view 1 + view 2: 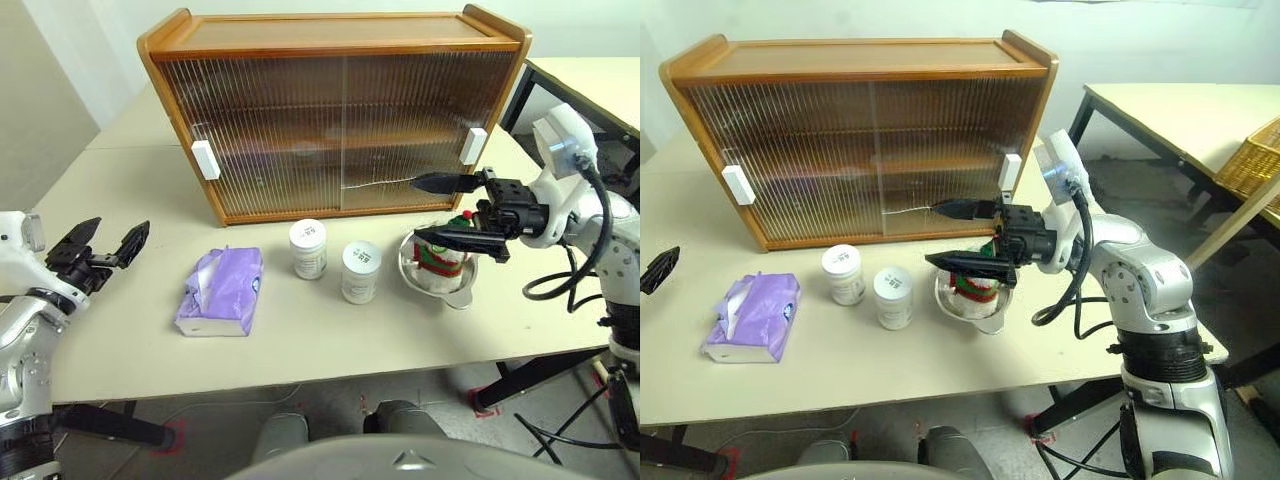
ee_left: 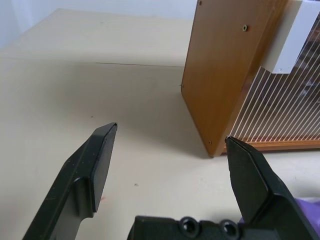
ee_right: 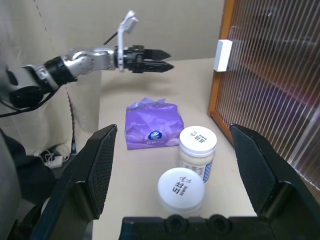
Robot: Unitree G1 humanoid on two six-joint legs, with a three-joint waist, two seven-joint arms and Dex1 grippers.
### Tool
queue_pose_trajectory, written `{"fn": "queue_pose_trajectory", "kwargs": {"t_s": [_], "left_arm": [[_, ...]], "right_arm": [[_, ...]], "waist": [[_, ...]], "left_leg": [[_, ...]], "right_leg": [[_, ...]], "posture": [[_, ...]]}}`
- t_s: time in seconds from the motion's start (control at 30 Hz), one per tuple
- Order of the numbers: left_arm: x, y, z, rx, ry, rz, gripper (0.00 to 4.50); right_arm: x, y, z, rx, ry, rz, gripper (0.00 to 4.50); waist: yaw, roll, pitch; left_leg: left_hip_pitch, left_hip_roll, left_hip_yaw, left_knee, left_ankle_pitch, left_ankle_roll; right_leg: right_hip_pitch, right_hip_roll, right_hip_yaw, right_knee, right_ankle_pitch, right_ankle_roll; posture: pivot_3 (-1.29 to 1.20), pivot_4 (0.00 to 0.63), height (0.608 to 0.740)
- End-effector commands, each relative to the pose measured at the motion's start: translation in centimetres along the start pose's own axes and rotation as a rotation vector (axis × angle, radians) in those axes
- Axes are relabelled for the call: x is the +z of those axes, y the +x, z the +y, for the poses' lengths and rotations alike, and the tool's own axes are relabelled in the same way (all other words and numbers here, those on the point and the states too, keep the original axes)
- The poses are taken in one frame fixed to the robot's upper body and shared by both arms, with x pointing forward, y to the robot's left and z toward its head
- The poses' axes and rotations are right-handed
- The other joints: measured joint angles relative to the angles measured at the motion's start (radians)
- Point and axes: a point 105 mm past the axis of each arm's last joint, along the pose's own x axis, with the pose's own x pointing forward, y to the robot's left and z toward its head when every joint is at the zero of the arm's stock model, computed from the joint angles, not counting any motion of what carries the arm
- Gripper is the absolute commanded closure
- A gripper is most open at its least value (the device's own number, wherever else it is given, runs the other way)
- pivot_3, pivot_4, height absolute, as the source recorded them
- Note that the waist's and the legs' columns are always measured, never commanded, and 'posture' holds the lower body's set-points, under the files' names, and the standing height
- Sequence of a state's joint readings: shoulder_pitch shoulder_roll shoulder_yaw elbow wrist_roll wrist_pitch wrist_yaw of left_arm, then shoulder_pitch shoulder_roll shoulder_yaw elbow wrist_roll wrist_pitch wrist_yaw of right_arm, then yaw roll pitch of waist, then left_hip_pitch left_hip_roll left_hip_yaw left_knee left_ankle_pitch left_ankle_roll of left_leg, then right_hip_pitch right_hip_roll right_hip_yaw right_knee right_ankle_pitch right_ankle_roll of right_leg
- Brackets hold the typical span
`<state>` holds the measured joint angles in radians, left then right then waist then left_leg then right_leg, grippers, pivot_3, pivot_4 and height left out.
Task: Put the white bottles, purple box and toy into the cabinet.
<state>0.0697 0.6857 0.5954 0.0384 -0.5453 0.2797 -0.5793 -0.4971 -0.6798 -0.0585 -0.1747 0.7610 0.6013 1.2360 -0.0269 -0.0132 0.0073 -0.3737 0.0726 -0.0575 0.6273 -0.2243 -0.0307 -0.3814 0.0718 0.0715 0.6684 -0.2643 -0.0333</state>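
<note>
The cabinet [image 1: 340, 120] stands at the back of the table with both ribbed doors slid shut. In front of it are two white bottles [image 1: 308, 248] [image 1: 361, 271], side by side. The purple box [image 1: 222, 290] lies to their left. The toy [image 1: 440, 258] sits in a steel bowl [image 1: 452, 293] on the right. My right gripper [image 1: 418, 210] hangs open just above the bowl and points left toward the bottles, its lower finger crossing in front of the toy. My left gripper [image 1: 120, 228] is open over the table's left side, near the cabinet's left corner [image 2: 210, 135], holding nothing.
The cabinet's white handles [image 1: 205, 159] [image 1: 473, 146] sit at its outer edges. A second table [image 1: 1180, 110] and a wicker basket [image 1: 1250, 165] stand to the right. The table's front edge runs close below the box and bottles.
</note>
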Motion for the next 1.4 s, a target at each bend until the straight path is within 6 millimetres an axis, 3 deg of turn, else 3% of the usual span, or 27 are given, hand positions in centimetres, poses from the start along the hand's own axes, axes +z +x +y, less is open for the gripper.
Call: {"fn": "queue_pose_trajectory", "kwargs": {"t_s": [0.03,0.3,0.4,0.53,0.63,0.87,1.0,1.27,1.4], "left_arm": [[-0.3,-0.6,-1.3,-0.09,-0.036,0.026,0.69],[-2.4,-3.5,-4.9,-0.345,-0.088,0.183,3.44],[-2.7,-5.4,-5.8,-0.442,-0.1,0.258,4.48],[-2.1,-7.4,-6.7,-0.547,-0.164,0.306,4.48],[-2.0,-8.9,-6.8,-0.589,-0.181,0.341,3.87],[-2.5,-9.9,-6.8,-0.633,-0.124,0.363,1.43],[-3.2,-9.8,-6.4,-0.689,0.002,0.397,0.04],[-4.1,-7.9,-5.5,-0.778,0.304,0.388,0.04],[-5.0,-7.3,-6.0,-0.835,0.332,0.395,0.04]], "right_arm": [[-0.4,-0.1,-0.5,-0.023,-0.016,0.007,0.0],[-0.7,-0.2,-0.8,-0.042,-0.014,-0.003,0.0],[-0.7,-0.2,-0.9,-0.044,-0.012,-0.002,0.0],[-0.9,-0.3,-1.0,-0.044,-0.004,0.002,0.0],[-1.1,-0.3,-1.1,-0.038,0.009,0.005,0.0],[-1.3,-0.1,-1.2,-0.028,0.018,0.004,0.0],[-1.3,-0.1,-1.3,-0.026,0.02,0.004,0.0],[-1.3,-0.1,-1.2,-0.028,0.024,0.0,0.0],[-1.3,-0.1,-1.2,-0.032,0.027,-0.002,0.0]], "waist": [[0.003,0.0,0.0],[0.002,-0.002,-0.003],[0.001,-0.004,-0.004],[0.001,-0.005,-0.006],[0.001,-0.004,-0.008],[0.004,-0.002,-0.01],[0.005,-0.002,-0.01],[0.012,-0.001,-0.011],[0.01,-0.001,-0.012]], "left_leg": [[0.0,0.0,0.0,0.0,0.0,0.0],[-0.001,0.001,0.0,0.0,-0.001,-0.001],[-0.002,0.001,-0.001,0.0,-0.001,-0.002],[-0.002,0.002,-0.002,0.0,-0.002,-0.003],[-0.002,0.002,-0.006,0.0,-0.003,-0.006],[-0.002,0.004,-0.017,0.0,-0.005,-0.008],[-0.003,0.006,-0.021,0.0,-0.005,-0.009],[-0.003,0.007,-0.024,-0.001,-0.005,-0.009],[-0.006,0.007,-0.026,-0.001,-0.005,-0.008]], "right_leg": [[0.0,0.0,0.0,0.0,0.0,0.0],[-0.003,0.001,0.001,0.001,0.0,-0.001],[-0.004,0.001,0.002,0.001,0.0,-0.001],[-0.005,0.002,0.002,0.001,0.0,-0.001],[-0.005,0.002,0.002,0.001,-0.001,-0.002],[-0.006,0.001,0.009,0.001,-0.002,-0.007],[-0.007,0.004,0.009,0.001,-0.002,-0.009],[-0.007,0.005,0.01,0.001,0.0,-0.011],[-0.009,0.005,0.01,0.001,0.0,-0.012]], "posture": [[-0.01,0.0,0.74],[-0.01,0.0,0.74],[-0.01,0.0,0.74],[0.0,0.0,0.74],[0.01,0.0,0.74],[0.02,0.0,0.74],[0.02,0.0,0.74],[0.01,0.0,0.74],[-0.01,0.0,0.74]]}}
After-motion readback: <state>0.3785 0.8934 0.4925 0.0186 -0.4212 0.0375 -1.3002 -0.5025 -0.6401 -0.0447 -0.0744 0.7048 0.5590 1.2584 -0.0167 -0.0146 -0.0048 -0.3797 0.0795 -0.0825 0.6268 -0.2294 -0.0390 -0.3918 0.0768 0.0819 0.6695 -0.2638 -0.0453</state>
